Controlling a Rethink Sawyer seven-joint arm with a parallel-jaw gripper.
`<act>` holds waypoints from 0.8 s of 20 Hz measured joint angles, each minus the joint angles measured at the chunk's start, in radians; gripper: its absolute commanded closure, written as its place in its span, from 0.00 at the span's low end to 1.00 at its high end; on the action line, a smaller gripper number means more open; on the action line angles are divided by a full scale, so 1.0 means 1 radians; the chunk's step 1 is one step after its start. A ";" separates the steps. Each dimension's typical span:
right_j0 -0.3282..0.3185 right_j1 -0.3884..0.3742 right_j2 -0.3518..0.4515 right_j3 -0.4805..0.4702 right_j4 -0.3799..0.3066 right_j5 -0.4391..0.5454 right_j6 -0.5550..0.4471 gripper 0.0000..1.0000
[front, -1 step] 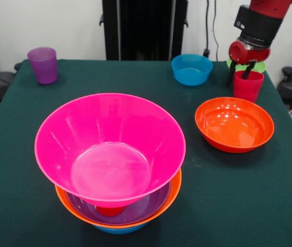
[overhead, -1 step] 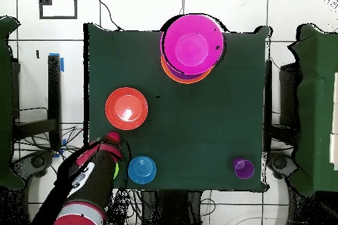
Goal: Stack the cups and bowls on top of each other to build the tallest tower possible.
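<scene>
One tower (front, -1 step: 112, 170) stands on the green table (front, -1 step: 22, 206) and serves here as the reference landmark. It consists of nested bowls: a blue bowl (front, -1 step: 120, 229) at the base, of which only a sliver shows, then an orange bowl (front, -1 step: 172, 193), then a purple bowl (front, -1 step: 146, 206). A red cup (front, -1 step: 109, 210) stands inside the purple bowl, and the large pink bowl (front, -1 step: 109, 146) sits on that cup, tilted slightly (its rim overhangs the bowls beneath).

In the front view, the red-orange bowl (front, -1 step: 234, 124) lies to the right of the tower and a little beyond it, well apart, upright and empty. Farther beyond the tower on the same side stands a second red cup (front, -1 step: 247, 86), upright, just behind the red-orange bowl. The gripper (front, -1 step: 241, 71) is lowered onto this cup: one dark finger (front, -1 step: 248, 69) reaches down into the cup's mouth and the other runs down outside its wall, so the fingers straddle the rim; whether they are actually clamped on it cannot be told. A green bowl (front, -1 step: 259, 67) shows partly behind the cup and the gripper.

A smaller blue bowl (front, -1 step: 191, 69) sits at the table's far edge, beyond the tower and left of the second red cup. The purple cup (front, -1 step: 43, 65) stands upright at the far left corner, well apart from the tower.
</scene>
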 measured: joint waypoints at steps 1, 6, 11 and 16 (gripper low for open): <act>0.003 0.003 -0.002 0.000 0.000 -0.002 0.002 0.00; 0.015 0.027 -0.022 0.000 0.000 -0.029 0.016 0.00; 0.024 0.033 -0.036 0.000 0.001 -0.035 0.022 0.00; 0.032 0.033 -0.045 0.000 0.008 -0.035 0.022 0.00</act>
